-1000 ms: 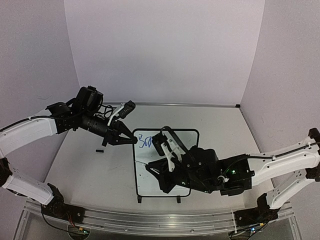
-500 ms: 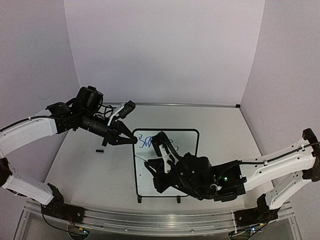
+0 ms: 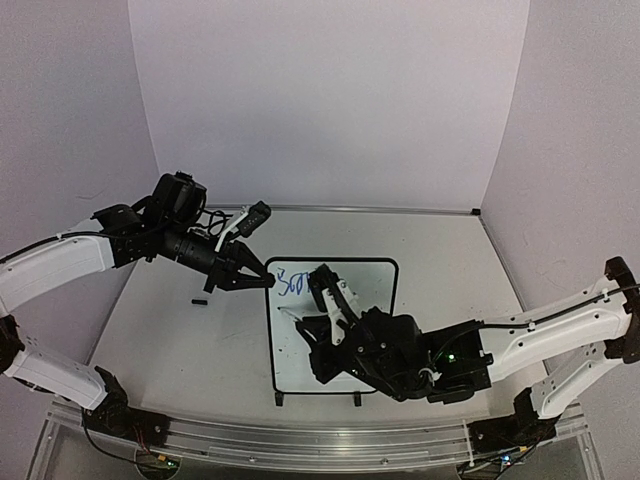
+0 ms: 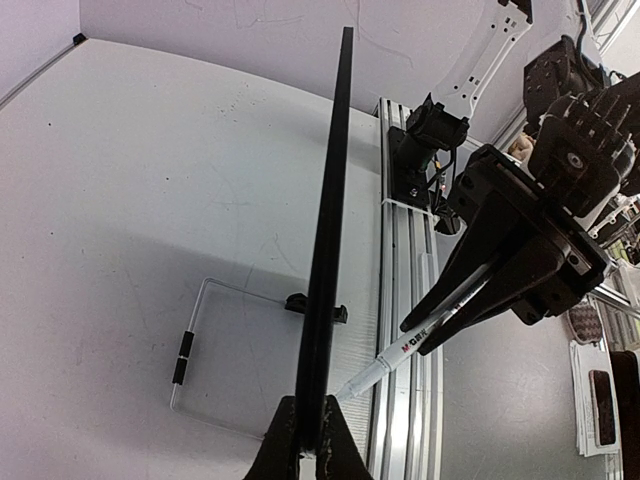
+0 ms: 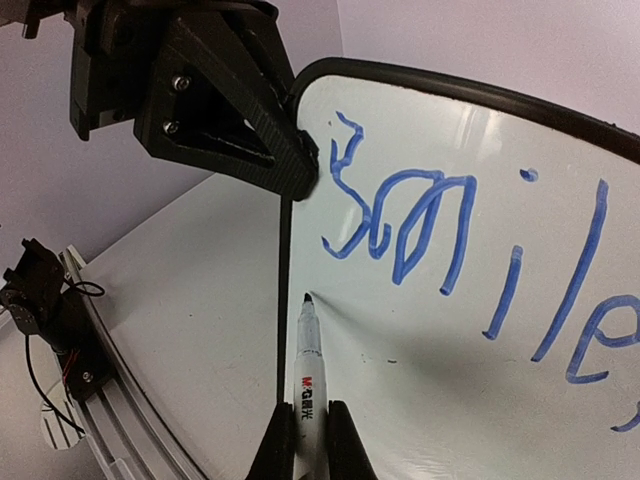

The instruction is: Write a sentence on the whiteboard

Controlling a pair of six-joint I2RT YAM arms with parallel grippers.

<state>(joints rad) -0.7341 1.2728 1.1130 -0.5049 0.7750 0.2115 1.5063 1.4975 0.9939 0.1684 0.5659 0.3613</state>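
Whiteboard [image 3: 378, 285], black-framed with two small feet at its near edge, sits mid-table [image 3: 180, 340] between the two arms. Left gripper [image 3: 268, 283] is clamped on the frame at the board's far-left corner. Right gripper [image 5: 300, 440] pinches a white marker [image 5: 308, 350], its tip at the board face just below the "S". Written in blue along the far edge, the sentence [image 5: 440, 230] reads "Smile", in loose, uneven letters.

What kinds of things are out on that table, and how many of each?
Whiteboard: 1
Marker: 1
Small black piece: 1
Grippers: 2, left gripper and right gripper
Total: 5
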